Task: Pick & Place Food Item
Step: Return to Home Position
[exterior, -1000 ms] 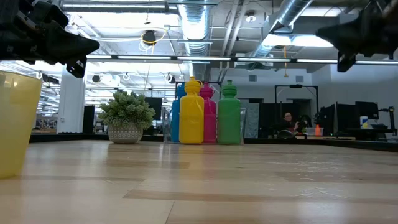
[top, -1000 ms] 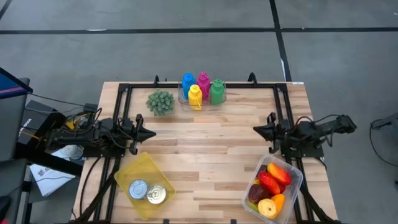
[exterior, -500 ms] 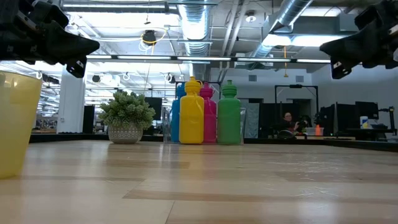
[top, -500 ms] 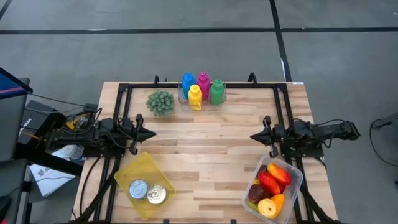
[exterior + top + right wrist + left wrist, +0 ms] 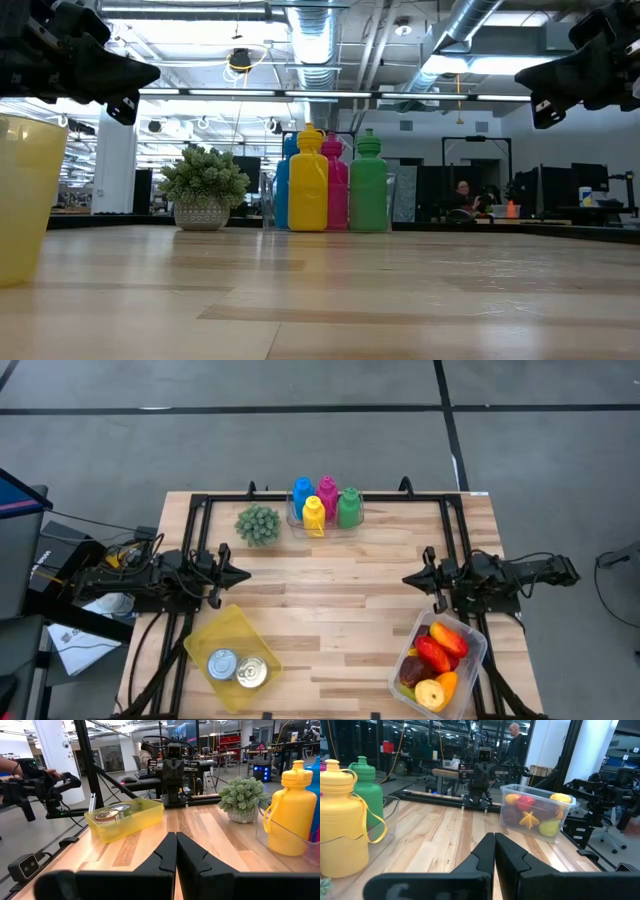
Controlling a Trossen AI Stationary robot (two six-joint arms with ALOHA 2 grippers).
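Black and pressed together, with nothing between them, the left jaws are held at the tip of the left arm (image 5: 150, 576), above the left edge of the bench (image 5: 330, 605), and are pointed toward its middle. The right jaws are likewise pressed together and empty. They are carried by the right arm (image 5: 500, 574) above the right edge, so that the two arms are faced toward each other, well apart, across bare wood. In the low view both sets of jaws are shown high over the bench surface, touching nothing.

Just beside the right arm, at the bench corner far from the bottles, the white bin (image 5: 479, 647) (its walls are see-through) is set on the wood. It is filled with food items (image 5: 434, 653) in red, orange, yellow and dark purple, and a pale yellow piece (image 5: 430, 694) is seen at the end nearest the bench edge.

Near the left arm, a yellow bin (image 5: 228, 628) is placed at an angle, with two cans (image 5: 222, 663) laid side by side inside it.

Along the far edge, four bottles are grouped close together: blue (image 5: 303, 490), magenta (image 5: 327, 488), green (image 5: 349, 506) and yellow (image 5: 314, 513). A small potted plant (image 5: 258, 523) is stood just beside them, on the left arm's side
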